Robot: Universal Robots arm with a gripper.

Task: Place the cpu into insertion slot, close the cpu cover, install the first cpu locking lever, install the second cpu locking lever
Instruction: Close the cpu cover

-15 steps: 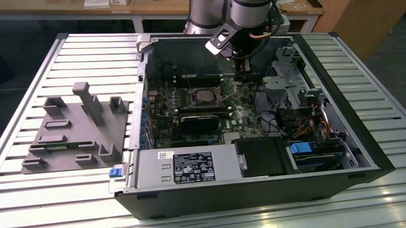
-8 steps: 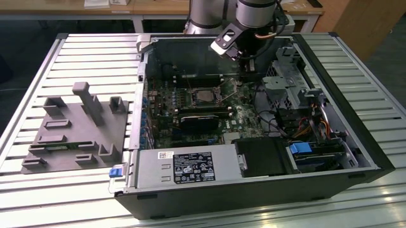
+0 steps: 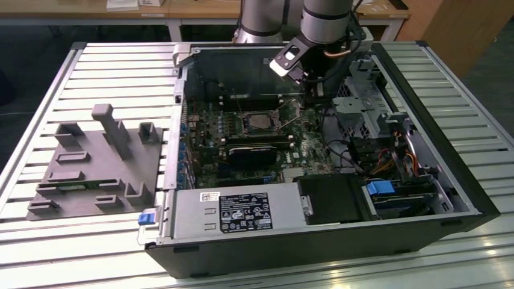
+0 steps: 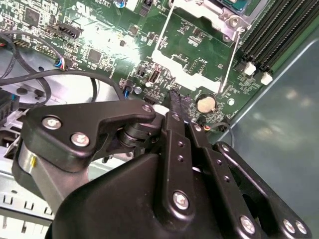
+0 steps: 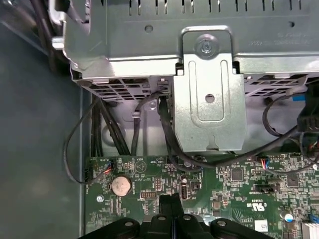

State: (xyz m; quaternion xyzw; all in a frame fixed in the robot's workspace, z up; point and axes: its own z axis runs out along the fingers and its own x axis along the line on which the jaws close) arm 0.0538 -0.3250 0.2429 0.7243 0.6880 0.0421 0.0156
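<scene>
Gripper, black fingers closed and empty, beside thin silver windowed cpu cover: likely light, stiff, best pressed at its free edge.

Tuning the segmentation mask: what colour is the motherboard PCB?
The motherboard is green, with white printed markings. It shows best in the second wrist view.

Gripper is over the green motherboard with its black fingertips pressed together; can't tell if they touch the board. A silver coin cell lies flat near the board's corner, close to the tips. Past the board edge is a grey metal drive cage with a screwed-on bracket. Black cables run from under the cage onto the board. One thin cable loops out over the dark case wall.
</scene>
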